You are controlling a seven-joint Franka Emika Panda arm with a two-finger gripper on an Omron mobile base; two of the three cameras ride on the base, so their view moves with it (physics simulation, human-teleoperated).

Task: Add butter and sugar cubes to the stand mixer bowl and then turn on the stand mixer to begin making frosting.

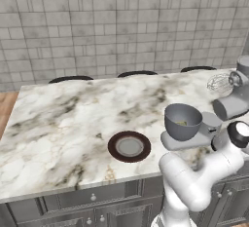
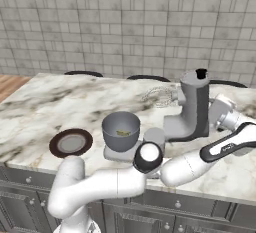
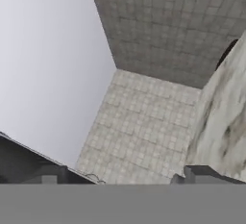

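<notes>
White robot arm (image 2: 105, 184) bends low along the front of the counter. Its jaws stand wide apart with nothing between them. Pale-yellow butter (image 2: 122, 133) lies inside the deep grey metal bowl (image 2: 120, 144). This bowl sits on the flat base of the grey-silver stand mixer (image 2: 192, 112). A dark brown round plate (image 1: 114, 145) lies to its left on the white marble counter (image 1: 58, 119).

The stand mixer bowl (image 1: 183, 121) sits on the stand mixer (image 1: 228, 105) base at the right of the marble table (image 1: 58, 119). A dark brown plate (image 1: 129, 146) lies left of the bowl, apart from it. The mixer head is tilted back, whisk (image 1: 219, 83) raised.
</notes>
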